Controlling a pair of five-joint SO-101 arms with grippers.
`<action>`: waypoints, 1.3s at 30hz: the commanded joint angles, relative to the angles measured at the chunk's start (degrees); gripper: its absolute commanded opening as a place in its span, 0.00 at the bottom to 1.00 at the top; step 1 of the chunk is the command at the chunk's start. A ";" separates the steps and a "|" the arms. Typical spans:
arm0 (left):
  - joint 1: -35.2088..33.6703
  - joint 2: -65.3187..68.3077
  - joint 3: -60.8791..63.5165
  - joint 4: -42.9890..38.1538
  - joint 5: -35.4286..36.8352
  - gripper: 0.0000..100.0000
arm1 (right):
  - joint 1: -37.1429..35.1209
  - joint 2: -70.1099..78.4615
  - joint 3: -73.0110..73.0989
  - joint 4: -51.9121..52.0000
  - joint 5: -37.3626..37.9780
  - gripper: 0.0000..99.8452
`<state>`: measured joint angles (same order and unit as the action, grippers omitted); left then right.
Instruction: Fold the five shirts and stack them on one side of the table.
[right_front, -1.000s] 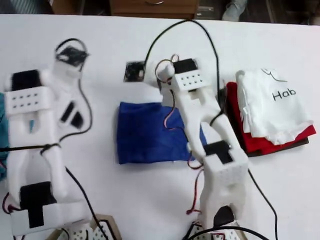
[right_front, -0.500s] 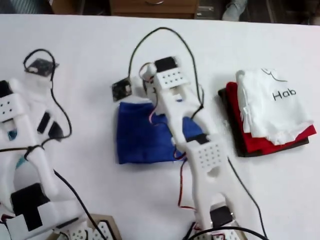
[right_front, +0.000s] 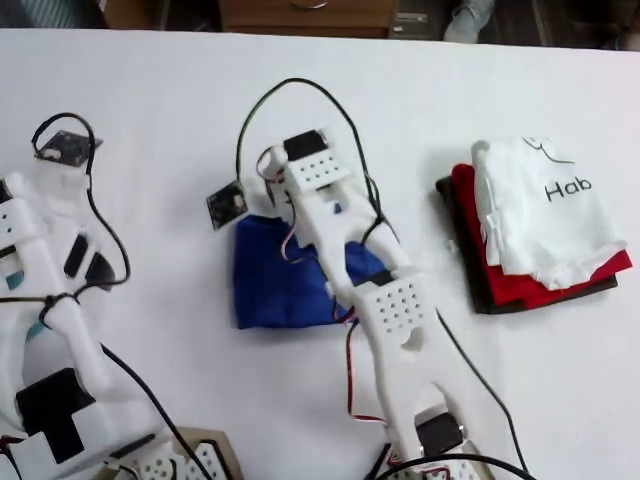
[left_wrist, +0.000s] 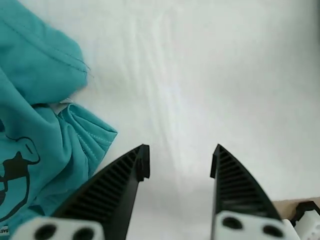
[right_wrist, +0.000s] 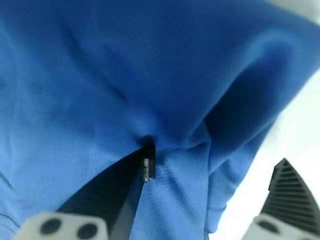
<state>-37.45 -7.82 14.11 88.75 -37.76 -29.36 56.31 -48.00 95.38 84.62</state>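
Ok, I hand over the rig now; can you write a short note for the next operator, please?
Left gripper: open, empty, over the bare table beside the crumpled teal shirt.
Right gripper: open, down on the blue shirt at mid-table.
Done: white shirt on red shirt on a dark shirt, stacked at the table's right side.
Left to do: move the blue shirt, which looks folded, onto the stack; fold and stack the teal shirt.
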 joint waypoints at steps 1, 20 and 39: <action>-0.26 -2.99 -0.22 -0.35 -0.18 0.22 | -0.48 1.10 0.35 1.10 0.62 0.33; -0.26 -3.08 -0.31 -0.53 -0.18 0.22 | -0.66 1.36 0.18 1.63 -2.64 0.40; 0.00 -18.73 0.22 1.05 -0.18 0.22 | -1.71 -2.07 10.02 3.12 -6.24 0.33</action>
<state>-37.36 -21.80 14.55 88.84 -37.76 -29.98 54.81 -41.49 97.41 78.55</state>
